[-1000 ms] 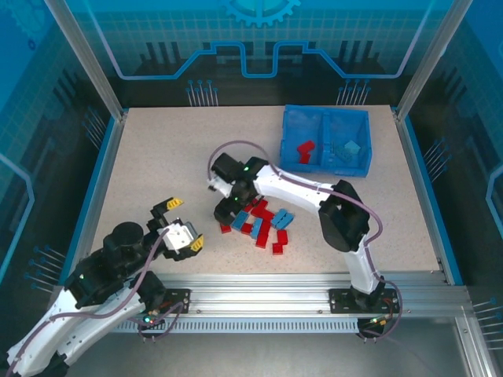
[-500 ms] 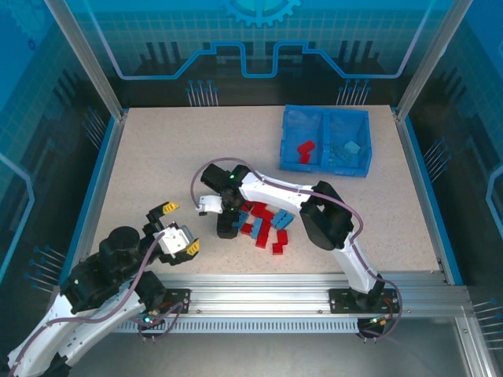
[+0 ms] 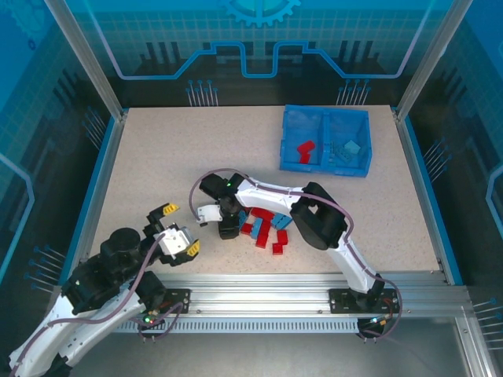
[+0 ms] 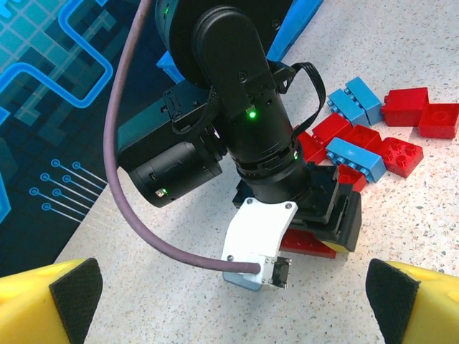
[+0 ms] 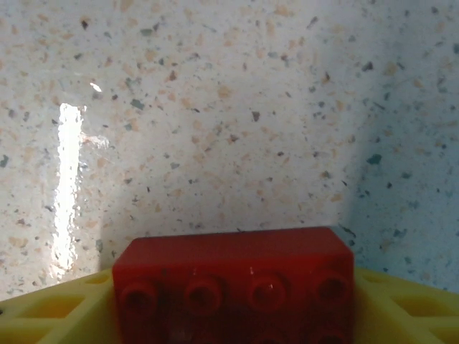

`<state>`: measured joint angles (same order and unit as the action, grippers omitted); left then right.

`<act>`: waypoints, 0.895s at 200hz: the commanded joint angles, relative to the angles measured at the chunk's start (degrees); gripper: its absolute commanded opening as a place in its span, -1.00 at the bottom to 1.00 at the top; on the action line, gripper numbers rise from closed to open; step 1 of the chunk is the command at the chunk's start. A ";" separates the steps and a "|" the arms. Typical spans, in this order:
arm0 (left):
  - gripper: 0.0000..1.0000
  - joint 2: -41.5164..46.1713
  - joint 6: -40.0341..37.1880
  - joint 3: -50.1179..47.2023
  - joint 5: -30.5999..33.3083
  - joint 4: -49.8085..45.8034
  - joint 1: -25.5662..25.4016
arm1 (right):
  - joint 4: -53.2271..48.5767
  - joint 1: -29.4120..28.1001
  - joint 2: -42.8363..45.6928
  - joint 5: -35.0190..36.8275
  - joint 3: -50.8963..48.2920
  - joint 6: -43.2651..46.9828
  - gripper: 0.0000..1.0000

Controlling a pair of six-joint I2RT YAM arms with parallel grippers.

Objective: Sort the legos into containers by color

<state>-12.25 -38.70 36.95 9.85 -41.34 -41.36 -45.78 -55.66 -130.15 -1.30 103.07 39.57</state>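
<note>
Red and light blue legos (image 3: 267, 226) lie in a loose pile at mid table, also in the left wrist view (image 4: 373, 136). My right gripper (image 3: 228, 229) points down at the pile's left edge, shut on a red brick (image 5: 233, 287) held between its yellow fingers (image 5: 50, 315) just above the tabletop. From the left wrist, the same red brick (image 4: 308, 244) shows under the right gripper (image 4: 323, 215). My left gripper (image 3: 178, 229) hovers open and empty left of the pile, its pads (image 4: 75, 297) wide apart. The blue bin (image 3: 324, 119) at back right holds red bricks (image 3: 302, 149) left, blue bricks (image 3: 346, 148) right.
The right arm's forearm (image 3: 275, 192) stretches over the pile from its elbow (image 3: 318, 224). A purple cable (image 4: 136, 208) loops beside the right wrist. Metal frame posts and blue walls ring the speckled table (image 3: 157, 165).
The right arm swung its wrist toward the near left edge of the pile and lowered onto a red brick. The left gripper drew slightly toward the near left.
</note>
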 commanded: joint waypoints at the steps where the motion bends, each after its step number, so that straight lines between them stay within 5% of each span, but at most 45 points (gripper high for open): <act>1: 0.97 0.98 1.15 -0.47 0.06 0.00 0.21 | 1.37 -0.68 -1.42 1.00 -1.25 0.83 0.16; 58: 0.97 1.09 -6.12 -2.09 -6.27 -4.11 0.17 | 7.07 0.82 5.38 -0.97 -5.91 -2.53 -0.01; 107: 0.97 -1.88 -5.86 -3.59 -8.39 2.86 0.15 | 14.93 4.46 16.71 -2.41 -12.15 -8.33 -0.08; 141: 0.97 -5.54 4.11 -6.44 -7.77 19.47 0.18 | 22.56 10.75 26.53 -2.48 -18.17 -19.03 -0.07; 179: 0.97 -14.10 21.02 -3.46 2.43 28.84 0.20 | 27.75 21.42 34.78 5.09 -22.26 -34.81 -0.07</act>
<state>-22.59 -31.27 31.24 5.23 -22.72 -41.36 -22.79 -39.99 -99.15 -1.17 82.41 18.28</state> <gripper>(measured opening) 0.988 0.567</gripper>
